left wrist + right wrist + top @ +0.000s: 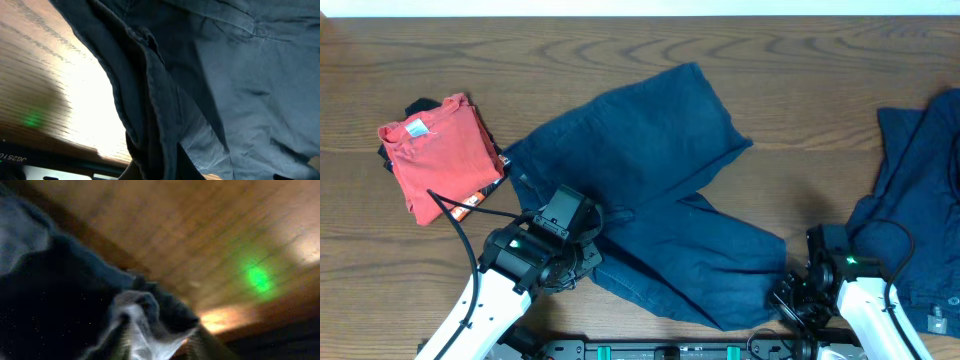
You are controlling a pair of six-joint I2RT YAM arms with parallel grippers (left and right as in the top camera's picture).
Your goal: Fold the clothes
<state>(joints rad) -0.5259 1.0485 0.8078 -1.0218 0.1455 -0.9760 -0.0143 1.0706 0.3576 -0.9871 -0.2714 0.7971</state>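
A pair of navy shorts [660, 190] lies spread and wrinkled across the middle of the wooden table [800, 70], one leg reaching toward the far side and the other toward the near right. The left gripper [588, 252] sits at the near-left edge of the shorts, touching the cloth. Its wrist view is filled with bunched navy fabric and shows no fingers, but its jaws are shut. The right gripper [788, 298] is at the near-right corner of the shorts (its wrist view is blurred, with rumpled cloth close to the lens), and its jaws are partly open and closing. A second navy garment [920, 190] lies at the right edge, well apart from the folded red shirt [435, 155] at the left.
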